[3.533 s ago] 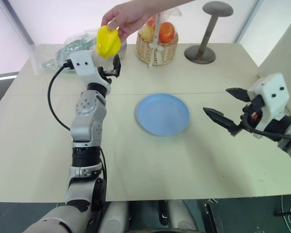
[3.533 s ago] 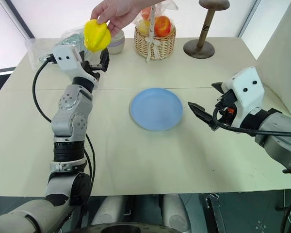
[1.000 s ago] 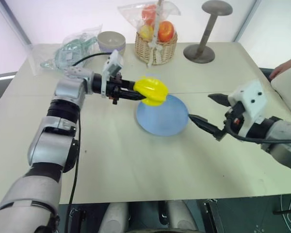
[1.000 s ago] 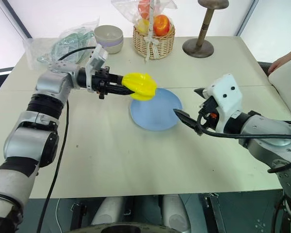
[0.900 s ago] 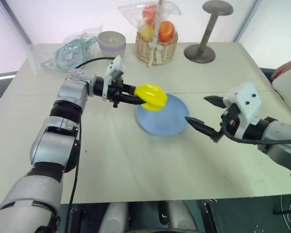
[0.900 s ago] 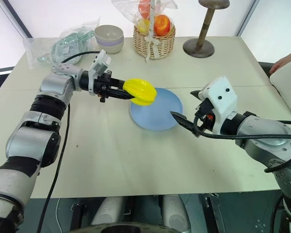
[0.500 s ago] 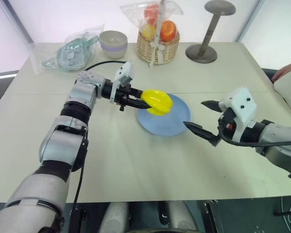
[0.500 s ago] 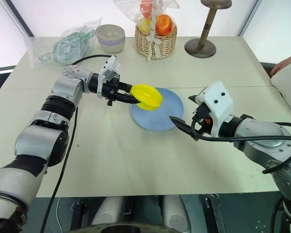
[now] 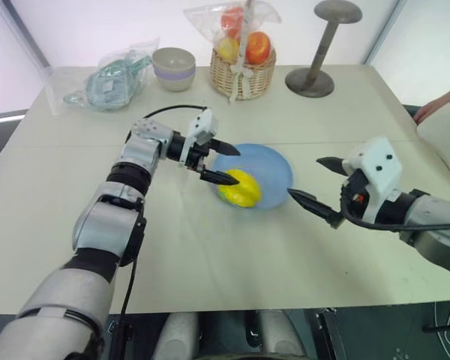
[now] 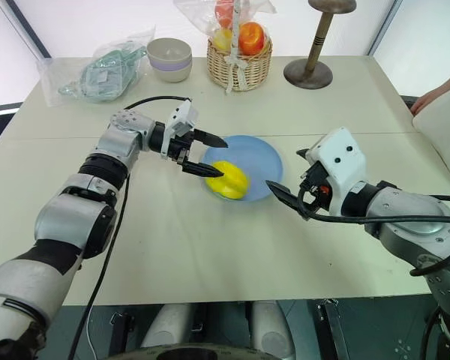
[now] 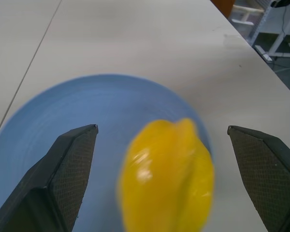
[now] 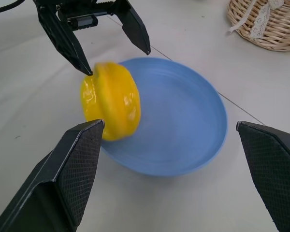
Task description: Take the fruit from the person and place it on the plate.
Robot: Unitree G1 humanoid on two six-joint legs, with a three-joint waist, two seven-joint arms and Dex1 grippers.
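1. The fruit (image 10: 226, 180) sits on the near-left edge of the plate (image 10: 259, 157), on the tabletop (image 10: 210, 247).
2. The left gripper (image 10: 214, 156) hangs just beside the fruit, jaws spread wide and holding nothing; one finger's tip is at the fruit's edge.
3. The right gripper (image 10: 286, 178) is just right of the plate, jaws wide apart and empty.
4. A person's hand (image 9: 435, 109) shows at the far right edge.

Silver-grey jointed arms are seen, with a black cable (image 9: 156, 114) looped along the left one. Each white wrist housing (image 9: 375, 168) is fitted with two black pointed fingers (image 9: 309, 203).
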